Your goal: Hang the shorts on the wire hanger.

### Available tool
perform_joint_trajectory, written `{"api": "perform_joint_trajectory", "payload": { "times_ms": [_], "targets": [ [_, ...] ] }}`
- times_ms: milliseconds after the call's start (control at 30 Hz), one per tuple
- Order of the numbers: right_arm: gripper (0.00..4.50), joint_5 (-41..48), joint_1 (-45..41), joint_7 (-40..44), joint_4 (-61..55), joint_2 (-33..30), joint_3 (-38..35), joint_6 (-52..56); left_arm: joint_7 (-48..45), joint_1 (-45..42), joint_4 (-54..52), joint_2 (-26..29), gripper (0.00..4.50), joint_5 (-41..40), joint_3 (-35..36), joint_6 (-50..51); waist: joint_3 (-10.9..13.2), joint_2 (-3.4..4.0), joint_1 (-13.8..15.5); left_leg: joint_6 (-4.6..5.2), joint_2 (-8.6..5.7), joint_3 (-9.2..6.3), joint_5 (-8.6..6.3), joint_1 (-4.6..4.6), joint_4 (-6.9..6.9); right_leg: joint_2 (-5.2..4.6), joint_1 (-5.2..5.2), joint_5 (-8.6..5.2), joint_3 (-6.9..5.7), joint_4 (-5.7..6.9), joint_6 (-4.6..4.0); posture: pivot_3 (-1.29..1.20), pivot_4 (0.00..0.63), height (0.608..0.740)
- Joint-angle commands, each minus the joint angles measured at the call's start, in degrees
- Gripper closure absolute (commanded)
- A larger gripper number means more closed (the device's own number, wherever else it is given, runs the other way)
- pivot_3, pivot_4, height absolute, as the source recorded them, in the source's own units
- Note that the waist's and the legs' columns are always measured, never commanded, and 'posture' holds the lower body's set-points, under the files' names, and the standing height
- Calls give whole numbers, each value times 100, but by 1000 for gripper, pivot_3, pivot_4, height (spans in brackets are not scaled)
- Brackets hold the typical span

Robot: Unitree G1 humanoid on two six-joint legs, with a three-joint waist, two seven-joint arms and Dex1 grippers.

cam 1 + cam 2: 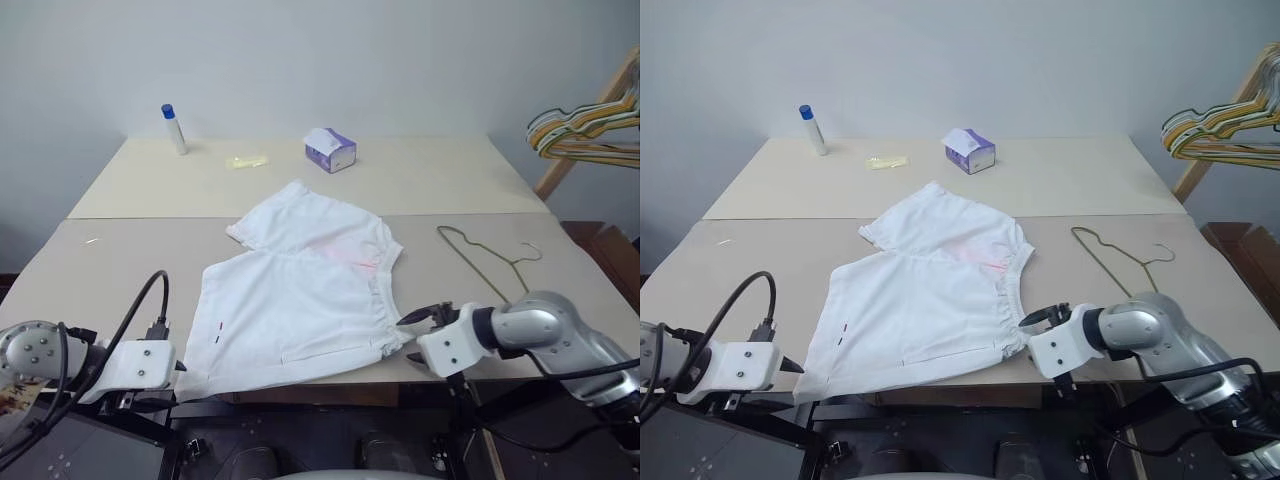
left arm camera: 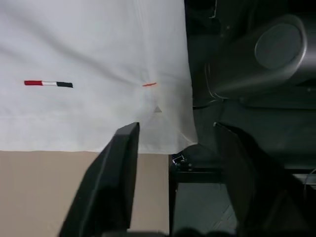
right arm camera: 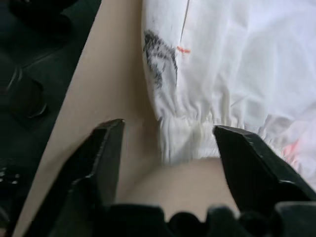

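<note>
Both grippers sit at the near edge of the table (image 1: pixel 120 260) with their black fingers spread apart and nothing between them. On the robot's right, the right gripper (image 1: pixel 425 317) hovers just beside the near right corner of the shorts (image 1: pixel 300 295), at the end of the gathered waistband; in its wrist view that puckered corner lies on the tan tabletop in the gap between the two fingers (image 3: pixel 106 148), not pinched by either. On the robot's left, the left gripper (image 2: pixel 173 148) is at the near left corner of the shorts, where the hem hangs slightly over the table edge; its wrist view shows one finger lying over the hem corner and the other out past the edge above the dark area below, with a short red, white and dark stitch mark (image 2: pixel 48 84) further along the fabric. The shorts lie flat and spread on the front part of the table, the far leg folded up toward the back and a faint pink patch (image 1: pixel 345 255) near the waistband. Right of the shorts and apart from them, the wire hanger (image 1: pixel 485 260) lies flat on the table, its hook pointing toward the right edge. On the back part of the table stand a white bottle with a blue cap (image 1: pixel 174 129), a small yellowish scrap (image 1: pixel 246 161) and a purple-and-white tissue box (image 1: pixel 331 150). A bunch of coloured hangers (image 1: pixel 585 130) hangs on a wooden rack (image 1: pixel 590 115) at far right.
</note>
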Motion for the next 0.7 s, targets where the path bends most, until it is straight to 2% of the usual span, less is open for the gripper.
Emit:
{"api": "perform_joint_trajectory", "payload": {
  "times_ms": [33,100,200,300,367,533,700],
  "targets": [
    [8,934,48,292,-227,-266,-805,603,-341,-239,3,132,623,-529,629,268,1,-1,22,0,0,0,0,1,0,0,1,0,0,0,0,5,0,740],
    [0,1231,23,212,-142,-251,-1151,1075,-327,-505,24,-5,18,-880,748,457,1,-1,56,0,0,0,0,3,1,0,2,-2,0,1,2,5,0,740],
    [0,1482,-295,-47,218,-142,-1485,2181,269,-1245,-20,-432,18,-1149,545,722,-1,2,76,0,0,0,0,7,2,0,6,-4,0,1,5,3,0,740],
    [0,1411,-804,-693,1039,180,-1672,3110,1102,-2251,-189,-1206,18,-1487,114,1194,-3,-2,87,0,-1,-1,0,7,5,3,13,10,1,0,-13,-2,0,740],
    [0,1411,-1122,-765,1531,267,-1564,3857,1443,-2701,-351,-1580,18,-1788,-67,1633,-5,-8,97,0,-1,-4,0,2,10,4,15,24,0,0,-33,-6,0,740],
    [0,1519,-1480,-1053,2564,570,-1738,4066,1823,-3407,-625,-2185,18,-2696,-258,2338,-7,-9,66,3,-2,-8,-1,-12,14,7,11,27,0,-8,-30,-24,0,740],
    [0,1355,-2244,-1107,4205,774,-1553,4185,1678,-3500,-588,-2141,18,-2509,-594,2149,-8,4,-109,4,-3,-9,-1,-3,29,6,24,31,2,-5,-26,-32,0,740]
  ]
}}
